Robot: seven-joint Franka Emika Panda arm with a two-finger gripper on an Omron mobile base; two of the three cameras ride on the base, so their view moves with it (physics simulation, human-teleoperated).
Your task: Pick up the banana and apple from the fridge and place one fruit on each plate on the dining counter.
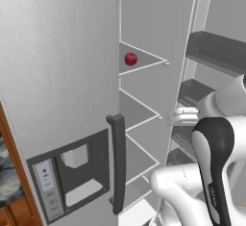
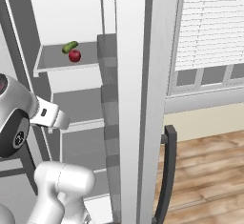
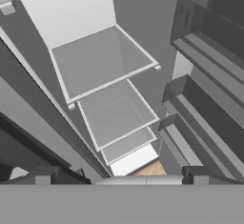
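Left base view has our white arm (image 1: 211, 172) rising from the lower right, its dark-jointed elbow folded in front of the open fridge (image 1: 57, 76) and the forearm reaching in towards the right-hand door bins (image 1: 216, 52). From the right base view we see the same arm (image 2: 28, 118) bent at the lower left, with its wrist link pointing into the lower part of the compartment. Along the hand view our gripper (image 3: 121, 179) looks down past the grey shelves (image 3: 102, 61) towards the fridge floor. The two dark finger tips (image 3: 43, 176) stand well apart at the bottom of that view, with nothing between them.

We find the apple (image 1: 130, 58) on an upper shelf, well above the hand. In the right base view the apple (image 2: 74, 55) sits just beside an olive-green oval fruit (image 2: 69, 46), the two close enough that we cannot tell whether they touch.

The shelves below that one look bare and grey against white walls. The closed left door carries a dispenser panel (image 1: 67, 177) and a dark vertical handle (image 1: 117, 162). To the right of the fridge, the right base view gives us a window with white blinds (image 2: 212, 23) and a wooden floor (image 2: 209, 180). At the left edge of the left base view we glimpse a strip of reddish-brown wood (image 1: 14, 172).
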